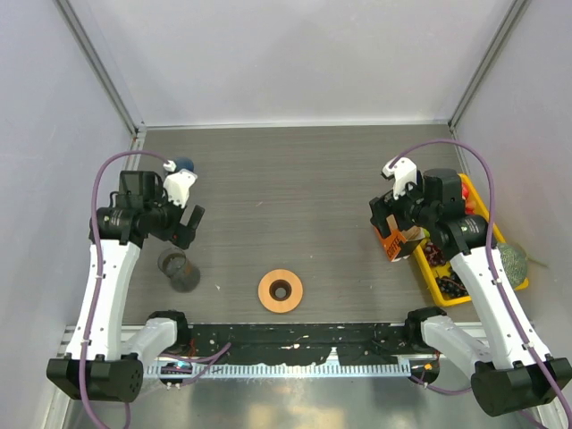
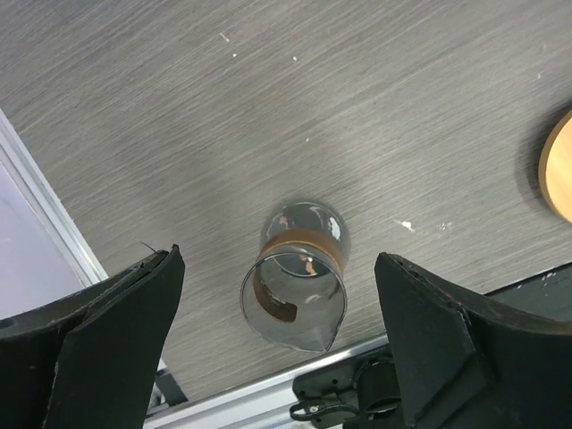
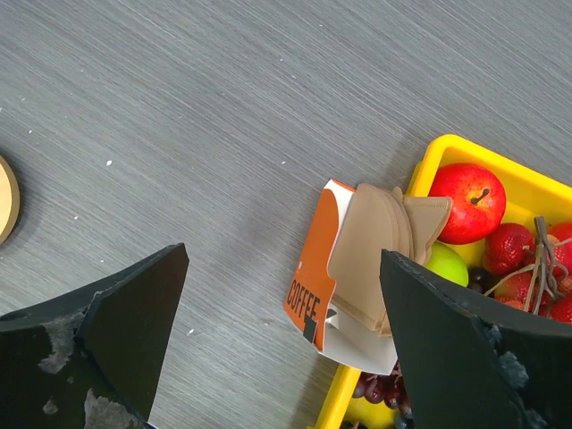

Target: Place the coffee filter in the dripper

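Observation:
The dripper (image 1: 280, 290) stands near the table's front middle, its wooden ring facing up around a dark centre; its rim shows at the edge of both wrist views (image 2: 559, 179) (image 3: 6, 200). Tan coffee filters (image 3: 375, 243) stick out of an orange "COFFEE" box (image 3: 312, 268) leaning on the yellow tray. My right gripper (image 3: 283, 256) (image 1: 391, 231) hovers open above the box, touching nothing. My left gripper (image 2: 279, 261) (image 1: 183, 234) is open above a glass jar, nothing between its fingers.
A dark glass jar (image 2: 295, 290) (image 1: 179, 270) with a brown band stands at the front left. The yellow tray (image 3: 433, 154) (image 1: 444, 291) at the right holds an apple (image 3: 466, 202) and other fruit. A metal rail (image 2: 259, 393) runs along the near edge.

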Robot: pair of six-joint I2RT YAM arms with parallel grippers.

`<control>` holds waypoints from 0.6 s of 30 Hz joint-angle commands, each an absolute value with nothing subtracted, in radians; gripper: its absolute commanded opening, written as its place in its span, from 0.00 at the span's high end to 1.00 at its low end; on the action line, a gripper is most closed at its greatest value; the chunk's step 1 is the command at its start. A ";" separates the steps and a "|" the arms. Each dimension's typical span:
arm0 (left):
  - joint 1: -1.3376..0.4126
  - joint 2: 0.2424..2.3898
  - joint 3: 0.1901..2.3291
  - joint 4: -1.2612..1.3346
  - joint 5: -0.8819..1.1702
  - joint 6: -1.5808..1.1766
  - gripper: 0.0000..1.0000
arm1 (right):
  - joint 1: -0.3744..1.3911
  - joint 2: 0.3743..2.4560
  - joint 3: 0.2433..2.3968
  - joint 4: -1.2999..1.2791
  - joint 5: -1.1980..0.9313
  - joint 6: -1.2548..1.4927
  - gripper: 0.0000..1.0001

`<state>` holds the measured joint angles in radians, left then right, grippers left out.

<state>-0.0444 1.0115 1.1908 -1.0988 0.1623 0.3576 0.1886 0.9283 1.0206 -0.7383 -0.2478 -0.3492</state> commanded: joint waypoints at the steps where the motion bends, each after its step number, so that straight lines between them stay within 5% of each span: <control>1: -0.006 1.009 1.244 -1.176 0.152 0.467 0.01 | 0.198 0.923 1.039 -0.735 -0.273 -0.348 0.05; 18: 0.517 1.006 1.109 -1.382 0.210 1.109 0.01 | 0.209 0.925 1.020 -0.732 -0.311 -0.347 0.05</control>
<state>0.4225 0.9749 1.1545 -1.3224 0.1875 0.8856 0.2012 0.9298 1.0168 -0.7425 -0.2943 -0.3492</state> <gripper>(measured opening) 0.991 0.955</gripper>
